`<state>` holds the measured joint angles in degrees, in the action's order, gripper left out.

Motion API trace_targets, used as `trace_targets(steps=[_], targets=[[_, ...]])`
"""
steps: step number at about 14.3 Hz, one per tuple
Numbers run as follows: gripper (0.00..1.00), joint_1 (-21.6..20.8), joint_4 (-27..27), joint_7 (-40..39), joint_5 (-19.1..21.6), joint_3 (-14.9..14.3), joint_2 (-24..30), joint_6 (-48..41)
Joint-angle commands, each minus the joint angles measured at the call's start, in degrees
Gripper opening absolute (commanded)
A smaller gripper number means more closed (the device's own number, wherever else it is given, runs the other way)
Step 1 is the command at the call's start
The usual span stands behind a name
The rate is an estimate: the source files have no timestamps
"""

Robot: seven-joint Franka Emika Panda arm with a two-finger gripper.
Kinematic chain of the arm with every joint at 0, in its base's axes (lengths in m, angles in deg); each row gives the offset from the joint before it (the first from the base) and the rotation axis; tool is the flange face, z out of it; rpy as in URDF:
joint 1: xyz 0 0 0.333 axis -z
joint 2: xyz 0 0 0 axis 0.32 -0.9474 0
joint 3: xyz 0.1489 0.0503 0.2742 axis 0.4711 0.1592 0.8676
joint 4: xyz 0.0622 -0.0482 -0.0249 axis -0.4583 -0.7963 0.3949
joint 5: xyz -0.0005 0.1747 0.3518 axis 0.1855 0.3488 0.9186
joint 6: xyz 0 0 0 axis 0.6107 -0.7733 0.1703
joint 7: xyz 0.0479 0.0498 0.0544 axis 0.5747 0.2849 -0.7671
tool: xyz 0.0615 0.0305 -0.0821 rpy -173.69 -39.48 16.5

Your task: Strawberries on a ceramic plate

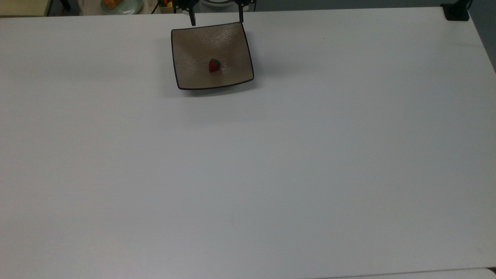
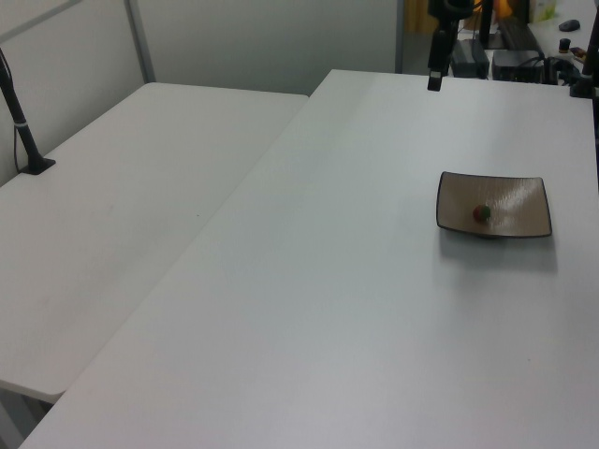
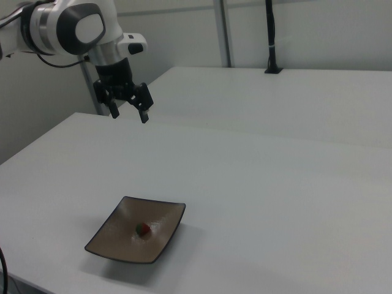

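A single strawberry [image 1: 214, 65] is lying near the middle of the square tan ceramic plate [image 1: 193, 42], which is sitting on the white table [image 1: 271, 162] close to the top view's upper edge. The Panda's gripper [image 3: 129, 113] is hanging in the air well above the plate, its two dark fingers [image 1: 192, 18] spread wide and holding nothing. In the right view, the white arm [image 3: 67, 27] is reaching in from the right view's upper left corner.

Even, soft overhead light; white bench [image 1: 271, 174] slightly washed out. Faint shadow below the plate [image 1: 193, 50] in top view. No blur.
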<state>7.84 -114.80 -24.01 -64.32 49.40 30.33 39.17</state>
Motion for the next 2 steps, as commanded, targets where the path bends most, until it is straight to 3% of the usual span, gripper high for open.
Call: trace_targets(steps=[1,2], targets=[[1.0,0.7,-0.3,-1.4,1.3,0.9,0.5,-0.8],[1.0,0.7,-0.3,-1.4,1.3,0.9,0.5,-0.9]])
